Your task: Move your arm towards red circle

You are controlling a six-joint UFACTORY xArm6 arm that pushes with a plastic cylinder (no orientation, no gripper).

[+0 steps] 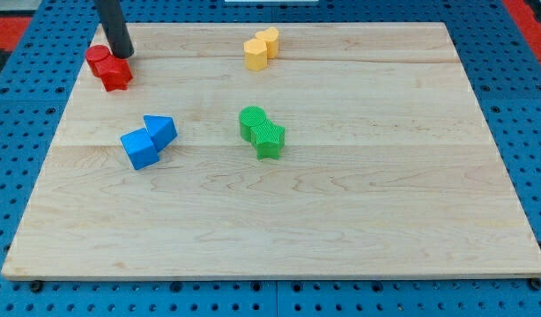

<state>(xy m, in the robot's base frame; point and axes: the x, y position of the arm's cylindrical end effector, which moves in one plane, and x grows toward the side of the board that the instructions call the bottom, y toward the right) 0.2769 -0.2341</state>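
The red circle sits at the board's top left, touching a red star just to its lower right. My tip is at the end of the dark rod that comes down from the view's top. It stands just to the right of the red circle and right above the red star, touching or nearly touching both.
Two yellow blocks sit together at the top middle. A green circle and a green star touch near the centre. A blue cube and a blue triangle touch at the left. The wooden board lies on a blue pegboard.
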